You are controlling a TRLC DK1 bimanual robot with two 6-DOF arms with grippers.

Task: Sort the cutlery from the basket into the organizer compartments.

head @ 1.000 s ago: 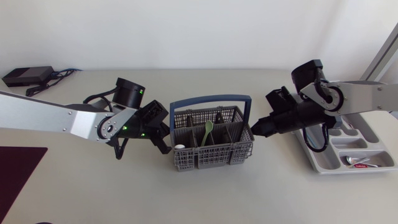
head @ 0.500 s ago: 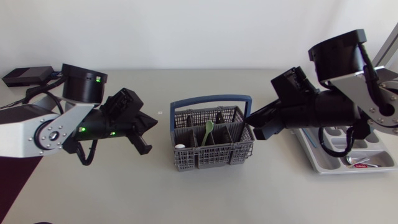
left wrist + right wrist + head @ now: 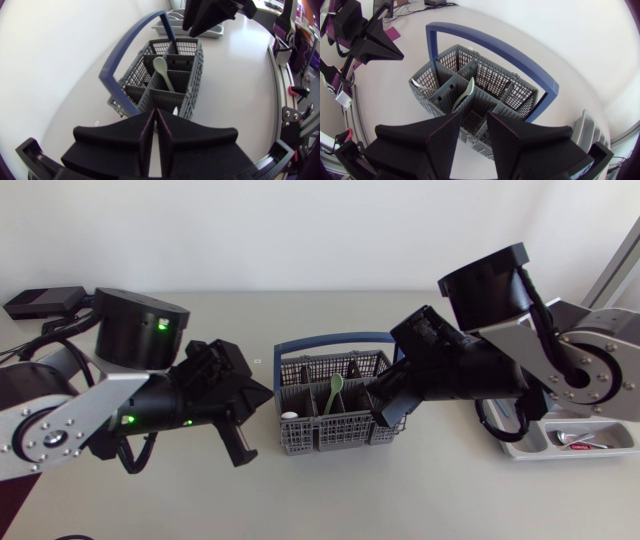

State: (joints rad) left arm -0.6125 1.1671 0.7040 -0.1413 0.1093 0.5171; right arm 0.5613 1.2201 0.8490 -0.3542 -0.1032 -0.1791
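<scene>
Right claw (image 3: 473, 119): fingers spread, nothing between them. It hangs just above the basket (image 3: 485, 75), over its near wall, and points down into the compartments.

Green spoon (image 3: 465, 95): leans in a middle compartment of the basket, just ahead of the spread fingers. A white piece (image 3: 422, 89) lies in the end compartment. The blue handle (image 3: 495, 47) arches over the basket's far side.

Left claw (image 3: 156, 117): fingers pressed together, empty. It sits beside the basket's end, apart from it, tips aimed at it.

Step, as judged: reaching in for a pick, probably the spoon, with nothing lifted yet. The next move calls for lowering the spread fingers astride the spoon, clear of the handle, then closing.

Organizer (image 3: 600, 450): well to the right of the basket, behind the right arm, with a silver piece (image 3: 572, 438) in it.

Pose: the right arm is raised high with its wrist bent down over the basket; the left forearm angles down toward the basket.
</scene>
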